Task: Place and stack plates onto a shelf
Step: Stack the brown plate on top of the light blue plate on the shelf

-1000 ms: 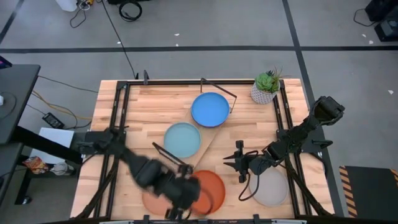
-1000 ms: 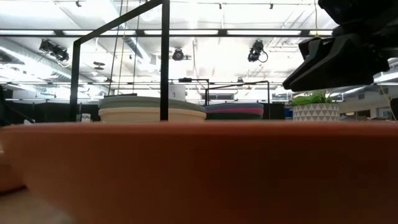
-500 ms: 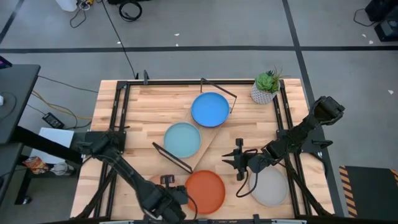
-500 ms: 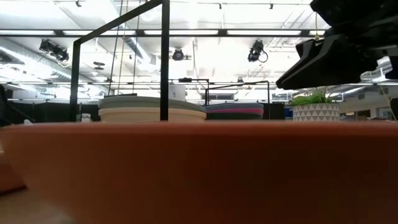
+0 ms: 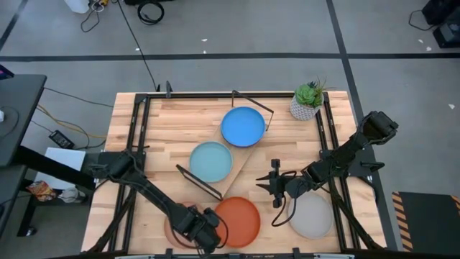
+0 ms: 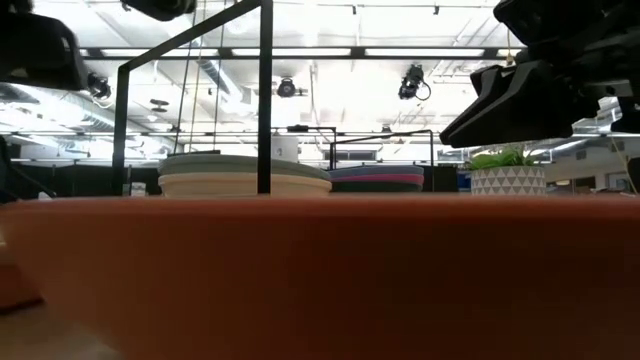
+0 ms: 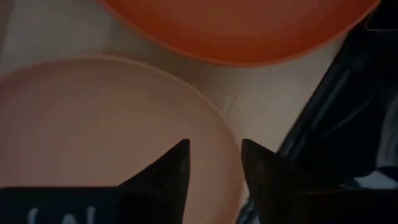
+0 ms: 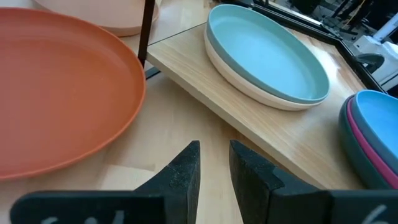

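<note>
Peach round matte plate (image 7: 93, 130) now sits under the left gripper (image 5: 203, 227), newly swung back from the table edge, fingers slightly parted, empty; pickup likely next. Right gripper (image 5: 275, 185) waits, nearly closed, empty.

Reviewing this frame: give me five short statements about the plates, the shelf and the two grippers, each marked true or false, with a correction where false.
1. The light blue plate lies on a cream plate on the shelf. True.
2. The blue plate lies on the bare tabletop. False: it tops a stack on the shelf, a pink plate showing under it.
3. The left gripper hangs above the peach plate. True.
4. The right gripper is shut on the orange plate. False: its fingers hold nothing.
5. The grey plate is stacked on the shelf. False: it lies on the tabletop by the right arm.
</note>
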Robot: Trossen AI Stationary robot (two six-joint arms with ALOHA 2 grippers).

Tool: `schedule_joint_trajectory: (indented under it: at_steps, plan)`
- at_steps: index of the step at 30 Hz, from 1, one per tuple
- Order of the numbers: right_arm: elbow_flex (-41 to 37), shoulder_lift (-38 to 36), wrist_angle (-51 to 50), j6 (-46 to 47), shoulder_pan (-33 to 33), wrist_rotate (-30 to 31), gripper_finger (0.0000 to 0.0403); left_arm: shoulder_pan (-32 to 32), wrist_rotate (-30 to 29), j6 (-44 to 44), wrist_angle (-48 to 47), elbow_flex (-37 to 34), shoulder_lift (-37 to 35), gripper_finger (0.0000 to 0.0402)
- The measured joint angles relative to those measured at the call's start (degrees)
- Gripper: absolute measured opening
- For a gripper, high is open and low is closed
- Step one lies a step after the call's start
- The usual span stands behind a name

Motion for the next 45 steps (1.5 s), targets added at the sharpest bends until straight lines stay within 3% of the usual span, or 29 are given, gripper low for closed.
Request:
schedule_joint_trajectory:
  at_steps: [6, 19, 25, 32, 38, 45]
  plan:
    - [0.00, 0.00, 0.04, -0.09, 0.00, -0.02, 0.0091, 0.08, 0.27, -3.06, 3.21, 0.02, 0.96, 0.0179]
    - [0.02, 0.00, 1.36, -0.76, 0.00, -1.51, 0.0091, 1.27, 5.63, -1.78, 0.95, 0.11, 5.46, 0.0176]
    - [0.02, 0.00, 1.31, -0.94, 0.00, -1.53, 0.0091, 1.36, 7.24, -2.55, -3.21, 0.11, 5.66, 0.0131]
    - [0.02, 0.00, 1.31, -0.98, 0.00, -1.55, 0.0091, 1.66, 14.25, -2.46, -3.85, 0.05, 5.45, 0.0021]
    - [0.02, 0.00, 1.31, -0.98, 0.00, -1.60, 0.0091, 0.55, 19.98, -2.27, -7.37, 5.01, 3.01, 0.0019]
    - [0.02, 0.00, 1.29, -1.01, 0.00, -1.68, 0.0091, -1.75, 18.97, -0.48, -8.72, 14.07, -3.43, 0.0016]
